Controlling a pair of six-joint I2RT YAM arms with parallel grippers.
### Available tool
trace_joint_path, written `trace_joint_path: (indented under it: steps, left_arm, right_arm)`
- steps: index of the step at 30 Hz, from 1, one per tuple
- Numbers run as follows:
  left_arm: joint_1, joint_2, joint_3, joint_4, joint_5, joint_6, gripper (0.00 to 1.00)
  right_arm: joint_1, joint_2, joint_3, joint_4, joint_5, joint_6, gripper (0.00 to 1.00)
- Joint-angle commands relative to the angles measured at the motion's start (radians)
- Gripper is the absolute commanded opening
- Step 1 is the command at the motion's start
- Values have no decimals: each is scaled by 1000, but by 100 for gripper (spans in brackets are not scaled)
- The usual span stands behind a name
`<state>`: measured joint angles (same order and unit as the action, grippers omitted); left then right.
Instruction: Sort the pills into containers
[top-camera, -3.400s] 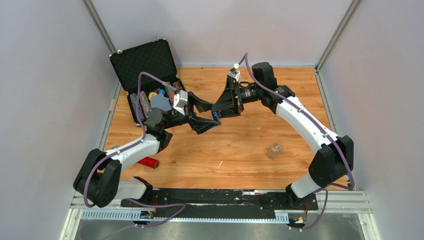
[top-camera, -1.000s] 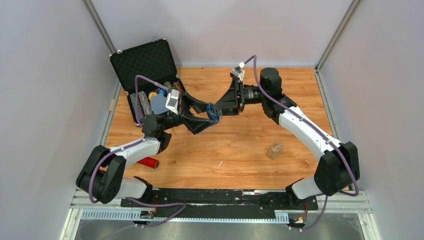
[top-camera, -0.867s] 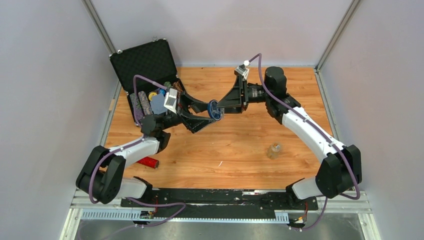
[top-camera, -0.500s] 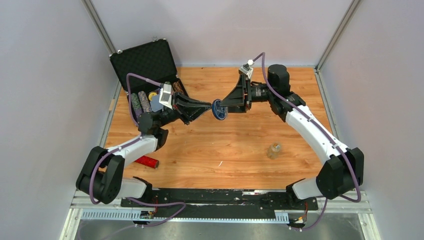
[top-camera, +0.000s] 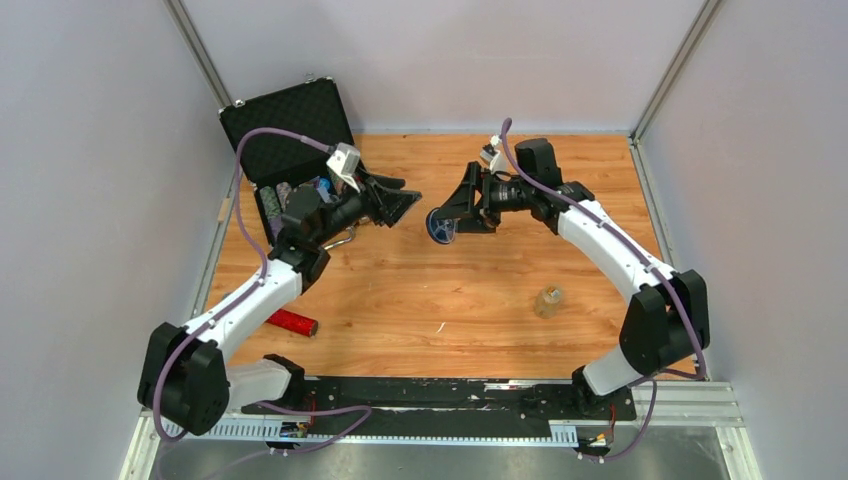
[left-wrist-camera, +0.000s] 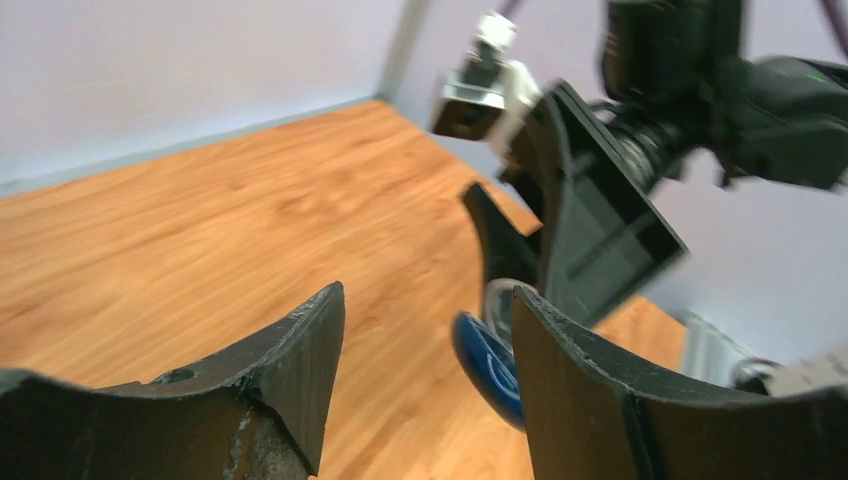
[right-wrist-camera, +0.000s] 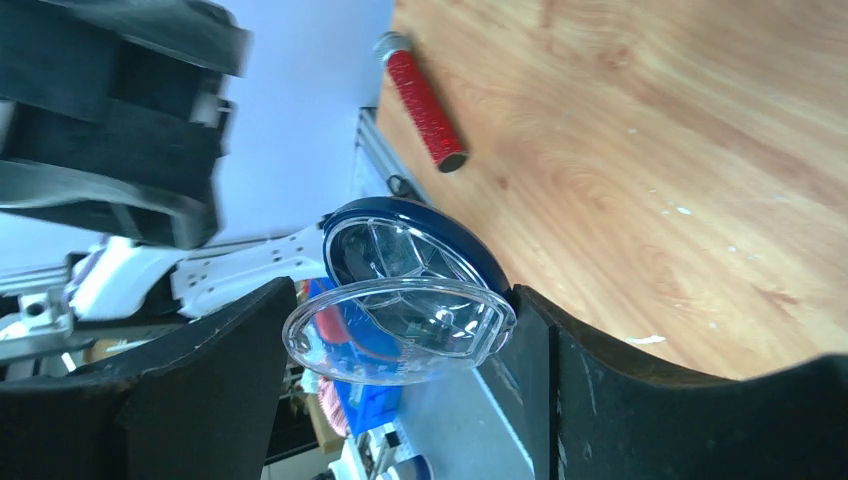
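Observation:
The container (top-camera: 440, 226) is a small round dish with a dark blue rim and dividers, held on edge above the table. My right gripper (top-camera: 447, 220) is shut on it. In the right wrist view the container (right-wrist-camera: 420, 250) sits between the fingers, and its clear lid (right-wrist-camera: 400, 330) hangs open in front of it. My left gripper (top-camera: 405, 200) stands open and empty, a short way left of the container. In the left wrist view the left gripper (left-wrist-camera: 425, 300) frames bare wood, with the container (left-wrist-camera: 487, 362) just past the right finger. No pills are in view.
An open black case (top-camera: 290, 130) with stacks of chips stands at the back left, just behind my left arm. A red cylinder (top-camera: 295, 322) lies near the front left. A small clear jar (top-camera: 547, 299) stands on the wood at the right.
My left gripper has come off the container, opened, and drawn back and left toward the case. The right gripper kept the container and shifted slightly.

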<state>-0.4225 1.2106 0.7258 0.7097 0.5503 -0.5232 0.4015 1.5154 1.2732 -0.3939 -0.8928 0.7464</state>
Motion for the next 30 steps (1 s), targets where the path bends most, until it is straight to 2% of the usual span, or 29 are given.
trace_joint_path:
  steps: [1, 2, 3, 5, 8, 11, 12, 16, 17, 19, 21, 27, 30]
  left_arm:
    - [2, -48, 136, -554, -327, 184, 74]
    - [2, -50, 153, -620, -343, 197, 80]
    - [3, -57, 156, -650, -351, 205, 95]
    - [6, -75, 134, -636, -333, 220, 99]
    - [16, -91, 82, -616, -337, 171, 100]
    - [19, -68, 70, -664, -326, 137, 99]
    - [19, -39, 78, -685, -317, 111, 98]
    - [19, 90, 99, -780, -176, 8, 79]
    - [19, 110, 95, -761, -114, -8, 73]
    - [19, 149, 48, -672, -40, -71, 68]
    - [19, 166, 17, -599, -19, -140, 65]
    - [19, 252, -2, -507, 21, -189, 63]
    - [19, 295, -13, -444, 33, -211, 52]
  right_arm:
    - [22, 45, -15, -25, 123, -123, 38]
    - [26, 59, -19, -27, 142, -139, 38]
    - [31, 74, -23, -27, 157, -154, 38]
    - [38, 104, -31, -28, 180, -181, 38]
    - [47, 150, -35, -27, 200, -209, 38]
    - [56, 194, -30, -26, 207, -214, 36]
    - [56, 211, -26, -27, 210, -198, 35]
    - [68, 244, -11, -24, 222, -150, 34]
    - [71, 252, -5, -24, 234, -146, 34]
    - [80, 271, -1, -22, 259, -136, 34]
    - [84, 288, 3, -16, 277, -130, 34]
    - [106, 333, 5, 14, 323, -130, 34]
    - [109, 348, 0, 31, 323, -119, 34]
